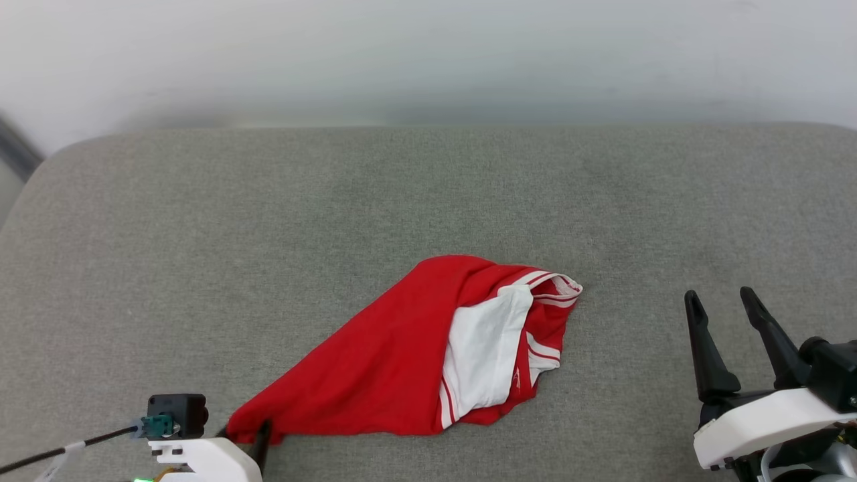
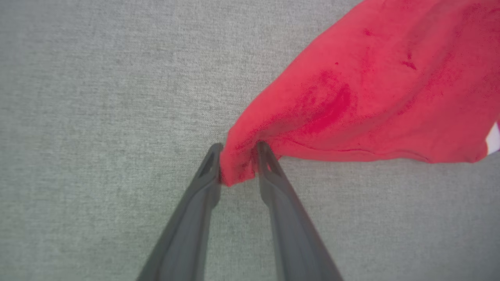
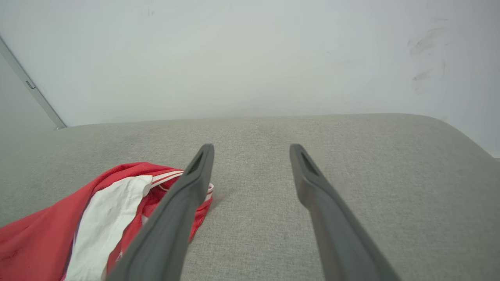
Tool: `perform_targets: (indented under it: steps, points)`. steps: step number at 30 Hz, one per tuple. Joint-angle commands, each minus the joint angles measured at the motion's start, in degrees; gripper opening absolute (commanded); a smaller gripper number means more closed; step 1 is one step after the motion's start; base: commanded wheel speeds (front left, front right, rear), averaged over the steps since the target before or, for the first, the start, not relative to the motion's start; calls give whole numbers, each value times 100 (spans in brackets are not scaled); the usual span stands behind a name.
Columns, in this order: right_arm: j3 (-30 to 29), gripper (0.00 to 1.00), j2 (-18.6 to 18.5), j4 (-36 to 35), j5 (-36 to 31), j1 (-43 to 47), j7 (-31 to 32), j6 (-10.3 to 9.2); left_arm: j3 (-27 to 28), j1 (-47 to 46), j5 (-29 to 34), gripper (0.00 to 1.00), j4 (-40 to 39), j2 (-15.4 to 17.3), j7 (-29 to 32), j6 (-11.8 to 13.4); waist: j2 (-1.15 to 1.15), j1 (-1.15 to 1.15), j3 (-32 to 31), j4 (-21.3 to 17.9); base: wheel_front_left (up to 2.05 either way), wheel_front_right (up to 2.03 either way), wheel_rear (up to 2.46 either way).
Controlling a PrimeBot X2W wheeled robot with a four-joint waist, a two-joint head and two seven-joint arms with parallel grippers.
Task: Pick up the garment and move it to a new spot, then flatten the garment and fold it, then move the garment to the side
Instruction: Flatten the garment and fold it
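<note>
The left gripper [image 2: 239, 150] has its fingers a little apart around a corner of the red shirt [image 1: 402, 355]; whether they pinch it I cannot tell. The shirt lies crumpled on the grey cushion [image 1: 201, 234]; the right gripper [image 1: 721, 296] is wide open, empty.

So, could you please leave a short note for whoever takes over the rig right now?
Left pincer: fingers part-way apart on either side of the garment's near-left corner, cloth between the tips; whether it grips, I cannot tell.
Right pincer: open, empty, to the right of the garment and apart from it.
Garment: lies bunched on the grey padded surface, a white sleeve showing on top.
Done: no flattening or fold shows.
Left: flatten, fold, move it to the side.
</note>
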Motion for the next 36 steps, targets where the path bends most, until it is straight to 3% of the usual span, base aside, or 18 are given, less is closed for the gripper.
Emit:
perform_targets:
  steps: [1, 10, 15, 21, 22, 28, 29, 36]
  points:
    - [3, 100, 9, -42, -72, 39, 39, -2, 35, -45, 119, 100, -5, -39, -189, 45, 0, 0, -87, 21, 0, 0, 0]
    - [30, 100, 9, -146, -44, 175, 150, -2, 89, -292, 704, 100, -621, -93, -996, 322, 0, 0, -389, 3, 0, 0, 0]
    - [41, 100, 9, -192, -17, 202, 134, -2, -569, -833, 1071, 100, -1148, -22, -386, -41, 0, 0, -343, -24, 0, 0, 0]
    - [96, 100, 8, -161, 17, 92, 102, -2, -1361, -1409, 1080, 100, -1027, -100, 682, -690, 0, 0, -155, -181, 0, 0, 0]
    - [96, 100, 8, -161, 17, 92, 102, -2, -1361, -1409, 1080, 100, -1027, -100, 682, -690, 0, 0, -155, -181, 0, 0, 0]
    - [121, 100, 9, -124, 80, 2, 49, -2, -2042, -1780, 994, 100, -744, -208, 1557, -1347, 0, 0, 74, -357, 0, 0, 0]
    - [149, 100, 9, -79, 133, -73, -2, -2, -2303, -2029, 1008, 100, -356, -276, 1859, -1634, 0, 0, 277, -461, 0, 0, 0]
    - [189, 100, 9, 14, 166, -234, -80, -2, -2507, -2278, 921, 100, 313, -369, 2262, -1831, 0, 0, 480, -553, 0, 0, 0]
